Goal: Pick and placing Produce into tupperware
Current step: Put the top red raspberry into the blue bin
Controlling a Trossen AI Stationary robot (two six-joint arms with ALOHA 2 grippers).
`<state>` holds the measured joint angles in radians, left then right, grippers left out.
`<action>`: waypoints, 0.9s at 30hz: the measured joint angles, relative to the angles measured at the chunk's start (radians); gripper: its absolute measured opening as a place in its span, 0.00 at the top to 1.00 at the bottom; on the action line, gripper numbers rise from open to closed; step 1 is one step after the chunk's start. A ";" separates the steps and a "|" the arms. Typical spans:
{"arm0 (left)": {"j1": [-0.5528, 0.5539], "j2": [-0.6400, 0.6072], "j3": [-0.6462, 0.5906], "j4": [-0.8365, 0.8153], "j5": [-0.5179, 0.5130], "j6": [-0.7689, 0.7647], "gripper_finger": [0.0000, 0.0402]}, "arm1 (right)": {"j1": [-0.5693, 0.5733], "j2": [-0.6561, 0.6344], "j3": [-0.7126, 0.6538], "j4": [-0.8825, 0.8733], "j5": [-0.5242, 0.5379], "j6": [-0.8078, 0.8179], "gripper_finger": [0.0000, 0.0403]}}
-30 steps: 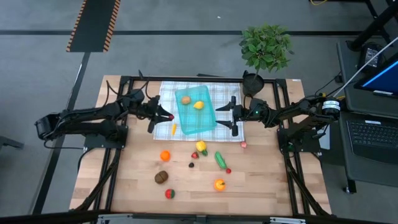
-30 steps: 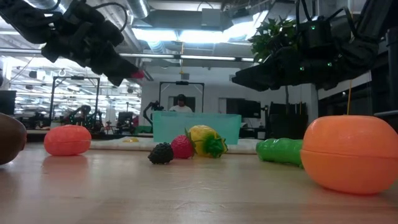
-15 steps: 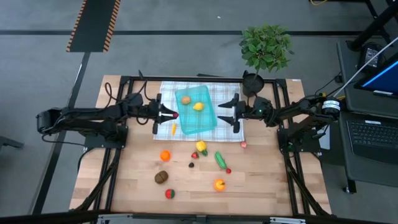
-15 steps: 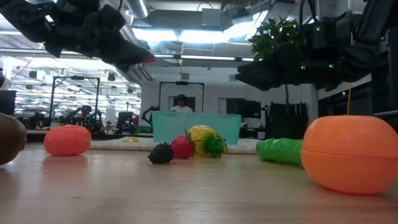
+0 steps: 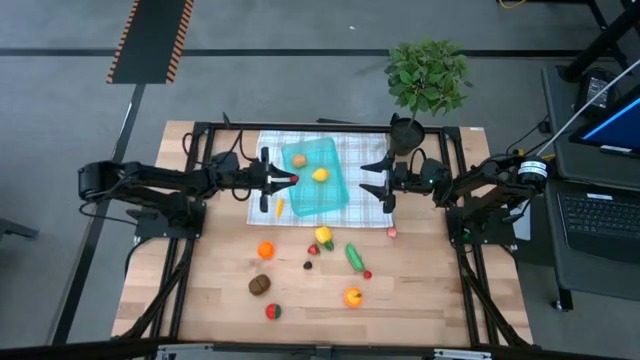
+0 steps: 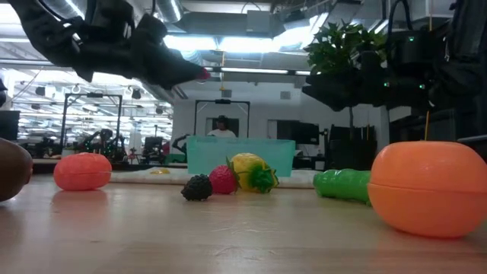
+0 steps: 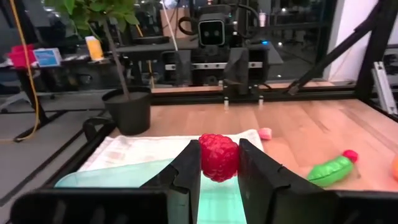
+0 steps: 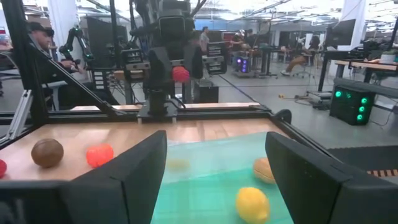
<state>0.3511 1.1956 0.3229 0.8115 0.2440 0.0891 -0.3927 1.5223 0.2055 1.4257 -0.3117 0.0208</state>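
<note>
My left gripper (image 5: 291,180) is shut on a red berry (image 7: 219,157) and points level toward the table's right, above the left rim of the teal tupperware (image 5: 330,195). The tupperware rests on a checked cloth (image 5: 360,150) and holds a yellow lemon (image 5: 320,173) and a brown piece (image 5: 298,160). My right gripper (image 5: 380,183) stands open just right of the tupperware, nothing between its fingers (image 8: 140,171). More produce lies on the table nearer the front: a cucumber (image 5: 354,256), two oranges (image 5: 265,250) (image 5: 352,297), a kiwi (image 5: 260,284). My left gripper pinches the berry's two sides (image 7: 204,160) between its two fingers (image 7: 188,171). The fingers come level from the table's left. The berry sits at their free ends, lifted clear, above the tupperware's left rim.
A small carrot (image 5: 280,207) lies on the cloth beside the tupperware's near left corner. A potted plant (image 5: 425,85) stands at the far right. A pink piece (image 5: 392,232) lies near the cloth's right corner. Bare wood lies along the front edge.
My left gripper has gone toward the table's right edge with the berry, reaching the tupperware's left rim, and has tipped up from a downward slant to level. My right gripper, still open, has drawn back toward the table's right edge, away from the tupperware.
</note>
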 joint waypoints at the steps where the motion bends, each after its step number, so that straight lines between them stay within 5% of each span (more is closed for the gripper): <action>1: 0.005 0.015 0.000 0.018 0.000 0.000 0.82 | 0.000 0.000 0.000 0.000 0.000 0.000 0.32; 13: 0.109 0.211 0.185 -0.050 0.114 0.027 0.81 | 0.000 0.000 0.000 -0.001 0.001 -0.002 0.32; 27: 0.131 0.247 0.461 -0.670 0.088 0.058 0.82 | 0.000 0.000 0.000 -0.012 0.002 -0.003 0.32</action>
<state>0.4818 1.4429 0.7838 0.1417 0.3320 0.1467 -0.3927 1.5223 0.2054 1.4136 -0.3096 0.0178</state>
